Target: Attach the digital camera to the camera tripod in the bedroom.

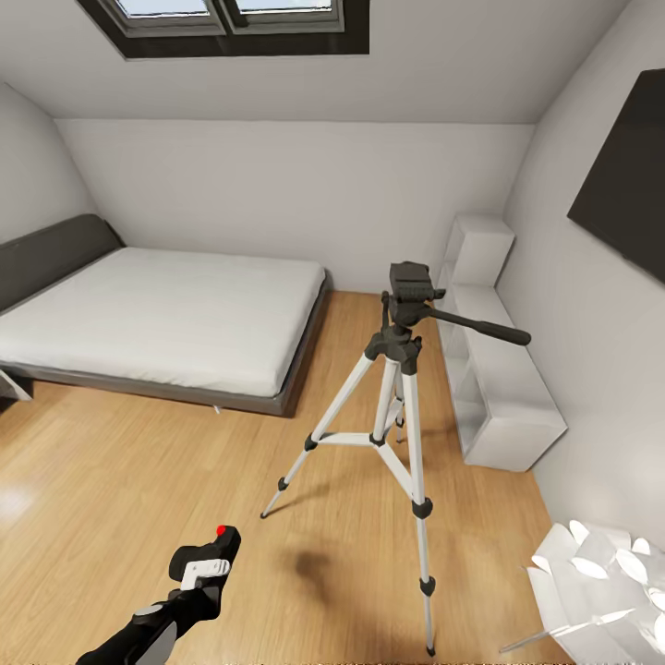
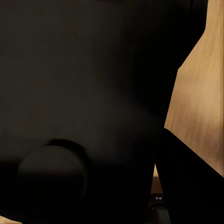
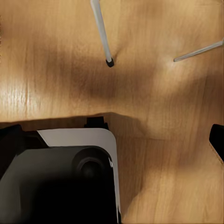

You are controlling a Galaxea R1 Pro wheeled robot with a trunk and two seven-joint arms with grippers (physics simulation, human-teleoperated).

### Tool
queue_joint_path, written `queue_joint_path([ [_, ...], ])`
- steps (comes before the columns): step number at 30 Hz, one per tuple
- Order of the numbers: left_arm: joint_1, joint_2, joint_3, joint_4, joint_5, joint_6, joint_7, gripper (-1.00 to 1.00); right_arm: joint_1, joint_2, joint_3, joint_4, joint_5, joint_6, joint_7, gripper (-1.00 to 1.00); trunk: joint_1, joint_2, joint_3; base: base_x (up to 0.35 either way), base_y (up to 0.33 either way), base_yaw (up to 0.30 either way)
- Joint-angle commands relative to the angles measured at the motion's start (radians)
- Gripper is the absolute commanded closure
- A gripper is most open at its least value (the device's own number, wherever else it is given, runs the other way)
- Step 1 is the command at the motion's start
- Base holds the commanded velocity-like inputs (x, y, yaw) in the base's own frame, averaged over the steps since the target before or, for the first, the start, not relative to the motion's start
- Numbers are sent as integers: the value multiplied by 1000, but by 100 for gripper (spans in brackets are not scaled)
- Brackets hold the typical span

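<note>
While the tripod (image 1: 399, 388) stands upright on the wood floor (image 1: 139, 480) near the foot corner of the bed (image 1: 157, 319), the left gripper (image 1: 205, 565) is raised low over the floor's near edge, its jaws closed on the camera (image 1: 211, 550), whose red button (image 1: 221, 530) faces up. In the left wrist view the camera's black body (image 2: 84, 93) sits right against the lens, with floor beside it. The tripod's pan handle (image 1: 480, 328) points toward the white shelf (image 1: 499, 388) along the right wall. Two thin legs, one the tripod's and one the white lamp's, show in the right wrist view, one ending in a black foot (image 3: 109, 62) on the floor; whether the right gripper's jaws are wide or narrow cannot be told. A skylight (image 1: 231, 18) is set in the sloped ceiling.
</note>
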Motion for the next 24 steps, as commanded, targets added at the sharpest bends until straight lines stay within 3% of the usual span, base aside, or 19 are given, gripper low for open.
queue_joint_path([
  [1,-1,1,-3,-2,6,5,-3,100,-1,0,-4,-4,6,-10,1,-100,0,-2,-2,0,0,0],
  [8,-1,1,-5,-11,6,5,-1,100,-1,-3,-1,-5,11,-49,2,-100,0,-2,-4,0,0,0],
  [24,-1,1,-7,-15,6,5,2,100,-1,-5,0,-3,13,-57,3,-100,0,-2,-5,0,0,0],
])
